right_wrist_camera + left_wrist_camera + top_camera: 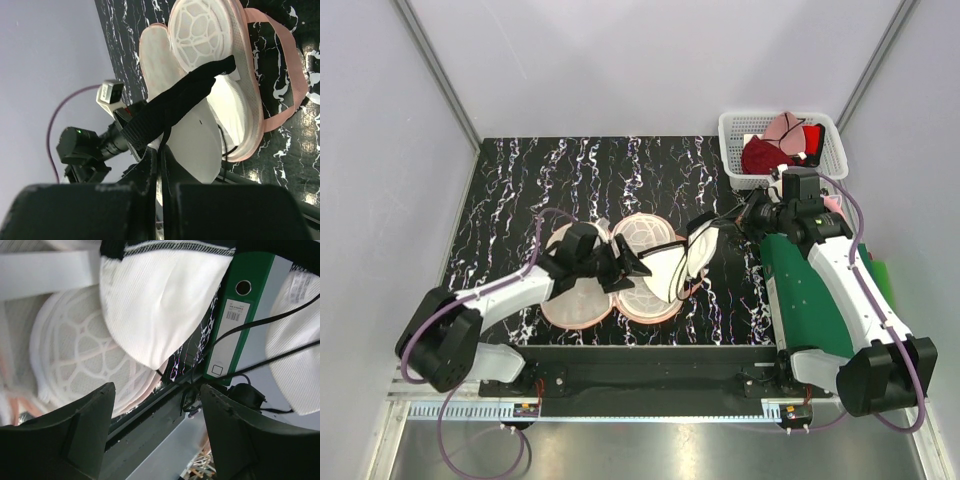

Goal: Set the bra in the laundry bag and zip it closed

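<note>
The worktop (520, 180) is black with white wiggly lines. The bag (578, 305) lies open by the near edge, around the middle. A white basket (732, 150) sits at the far right corner. A green folder (790, 290) lies along the right edge.

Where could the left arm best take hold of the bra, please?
I'd grip the rounded free edge of the bra cup nearest the left gripper, coming straight on from the laundry bag side with jaws open. That edge points toward it, and the right gripper is shut on the black band opposite.

White bra (698, 250), black trim, hanging over right edge of open peach laundry bag (578, 305); bag flat, lobes spread.
</note>
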